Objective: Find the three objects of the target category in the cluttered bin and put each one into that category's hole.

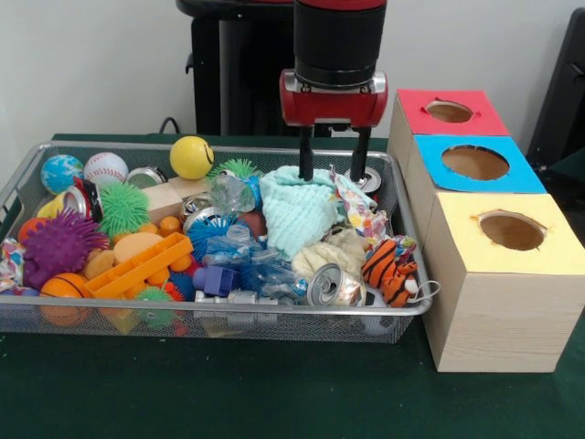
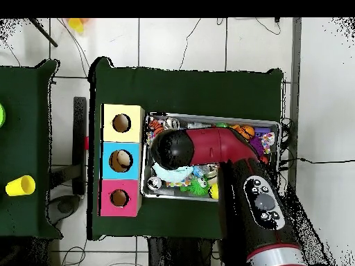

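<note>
My gripper (image 1: 334,170) hangs open over the back right part of the wire bin (image 1: 210,311). One fingertip (image 1: 306,172) touches the top of a pale teal cloth (image 1: 297,212); the other one stands next to a silver can (image 1: 369,179). Nothing is between the fingers. A cream cloth (image 1: 335,251), a tiger plush (image 1: 388,265) and a crushed can (image 1: 331,285) lie in front of it. Three boxes stand right of the bin: red hole (image 1: 449,112), blue hole (image 1: 475,163), yellow hole (image 1: 512,230). In the overhead view the arm (image 2: 208,149) hides the gripper and most of the bin (image 2: 274,126).
The bin's left half holds balls: yellow (image 1: 191,157), baseball (image 1: 105,167), globe ball (image 1: 61,172), purple spiky (image 1: 59,245), green spiky (image 1: 123,208). An orange tray piece (image 1: 139,265) and blue plastic bits (image 1: 219,279) lie near the front. A yellow cup (image 2: 20,185) stands on another table.
</note>
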Controlling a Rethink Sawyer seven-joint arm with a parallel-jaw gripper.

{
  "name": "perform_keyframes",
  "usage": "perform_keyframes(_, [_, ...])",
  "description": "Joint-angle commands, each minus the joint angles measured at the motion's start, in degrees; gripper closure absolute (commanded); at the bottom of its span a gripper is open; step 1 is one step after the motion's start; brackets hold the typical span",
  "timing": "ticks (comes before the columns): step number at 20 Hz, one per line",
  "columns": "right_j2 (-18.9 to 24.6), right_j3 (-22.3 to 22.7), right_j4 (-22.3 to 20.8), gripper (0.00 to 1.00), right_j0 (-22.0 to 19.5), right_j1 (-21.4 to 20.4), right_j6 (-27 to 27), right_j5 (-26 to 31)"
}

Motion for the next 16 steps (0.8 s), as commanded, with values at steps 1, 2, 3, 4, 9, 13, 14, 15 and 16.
perform_keyframes(1, [2.9,-5.8,0.8,0.00,1.0,7.2,2.4,-3.6])
perform_keyframes(2, [2.7,-6.2,0.8,0.00,1.4,7.4,2.8,-3.8])
perform_keyframes(3, [2.8,-6.4,1.0,0.00,1.6,7.7,2.9,-3.8])
perform_keyframes(4, [2.9,-6.7,1.2,0.00,1.8,8.0,3.1,-3.9])
perform_keyframes(9, [2.7,-8.3,1.5,0.00,2.9,9.5,3.7,-4.8])
perform_keyframes(13, [2.4,-8.5,1.5,0.00,3.3,10.2,4.2,-5.3])
perform_keyframes(14, [2.2,-8.4,1.5,0.00,3.5,10.2,4.4,-5.5])
perform_keyframes(15, [2.0,-8.2,1.5,0.00,3.7,10.1,4.7,-5.8])
perform_keyframes(16, [1.9,-8.1,1.5,0.00,3.8,10.1,4.8,-5.8])
